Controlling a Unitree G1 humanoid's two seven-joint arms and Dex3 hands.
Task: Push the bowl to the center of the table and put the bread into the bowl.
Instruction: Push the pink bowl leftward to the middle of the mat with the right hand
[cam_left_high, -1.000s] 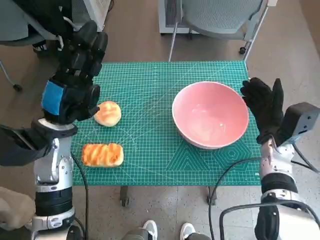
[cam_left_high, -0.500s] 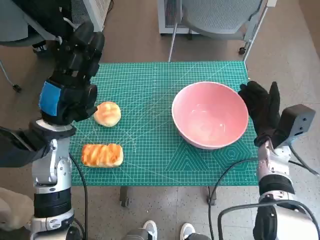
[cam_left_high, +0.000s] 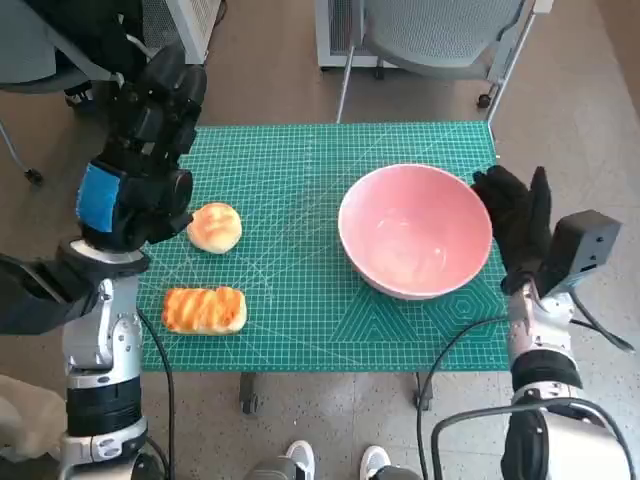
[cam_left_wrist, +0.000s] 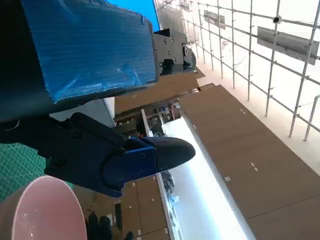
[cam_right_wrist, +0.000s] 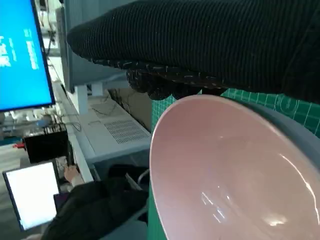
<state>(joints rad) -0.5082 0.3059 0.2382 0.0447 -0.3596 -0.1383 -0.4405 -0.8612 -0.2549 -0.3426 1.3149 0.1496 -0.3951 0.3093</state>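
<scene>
Head view shows the right hand (cam_left_high: 517, 222), fingers spread and holding nothing, flat against the pink bowl (cam_left_high: 414, 243); it should push low and steadily toward the table's (cam_left_high: 300, 170) middle.

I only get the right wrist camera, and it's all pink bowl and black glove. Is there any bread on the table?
Observer: Yes, two pieces. A round bun and a longer striped loaf lie on the green mat, on the robot's left side, well apart from the bowl.
Operator: Where's the other hand?
Observer: The left hand is raised over the mat's left edge, near the round bun, holding nothing.
Operator: Is the bowl in the middle?
Observer: No. It sits on the mat's right half, and the right hand stands open at its outer rim, on the side away from the bread.
</scene>
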